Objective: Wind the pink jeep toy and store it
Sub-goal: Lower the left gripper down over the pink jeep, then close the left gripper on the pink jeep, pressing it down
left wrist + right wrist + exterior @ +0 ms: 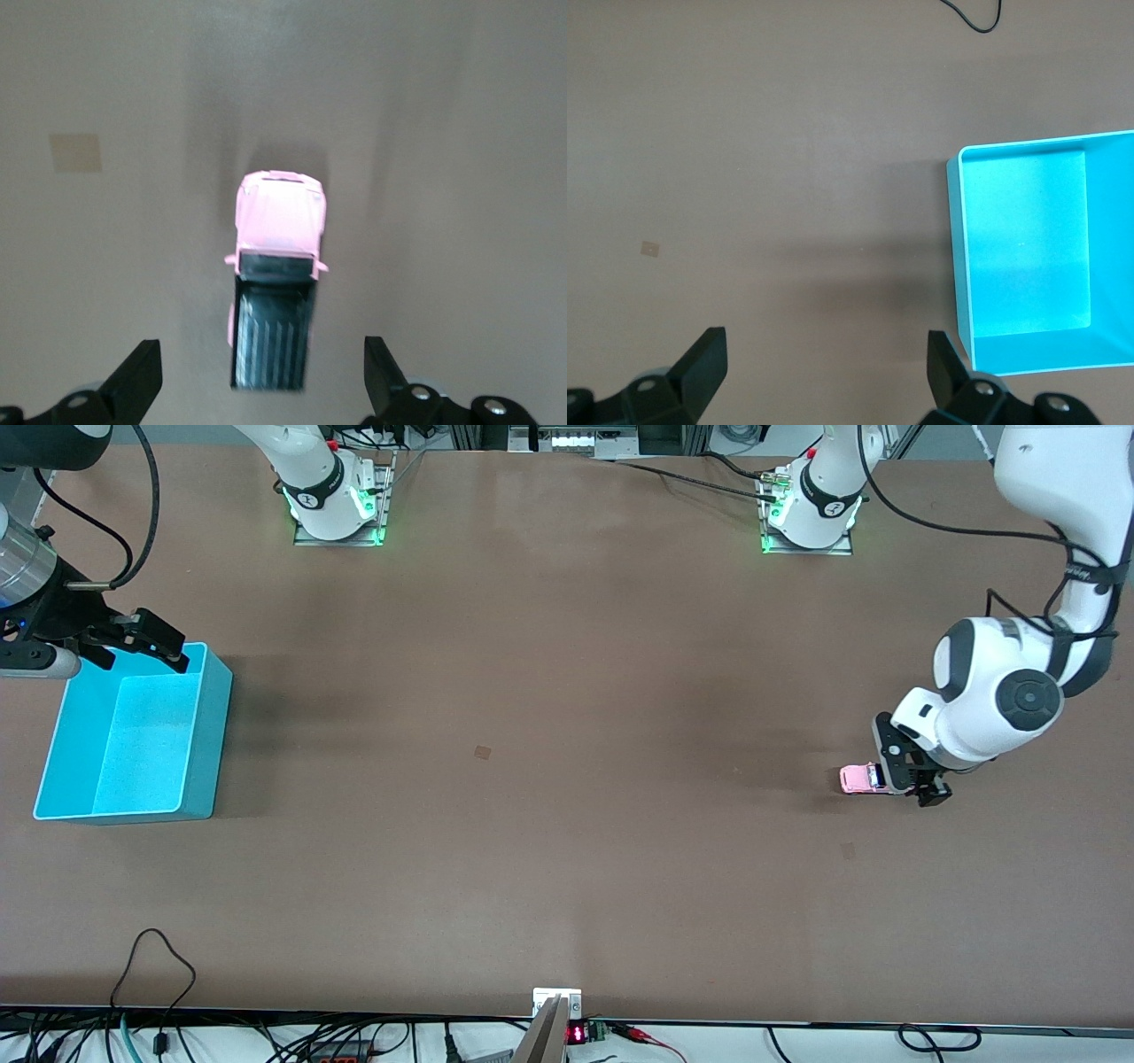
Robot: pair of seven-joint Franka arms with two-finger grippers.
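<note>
The pink jeep toy (858,779) stands on the brown table toward the left arm's end. In the left wrist view the jeep (276,221) shows its pink hood and black ribbed roof panel. My left gripper (908,775) is low over the jeep's rear and open. Its fingers (142,372) flank the roof panel with a gap on each side and do not touch it. My right gripper (164,646) is open and empty over the farther rim of the cyan bin (205,735), at the right arm's end. The empty bin also shows in the right wrist view (957,266).
A small tan mark (482,752) lies on the table's middle, and another (75,151) lies near the jeep. Cables (151,974) trail over the table's front edge. The two arm bases (337,505) stand along the table's farther edge.
</note>
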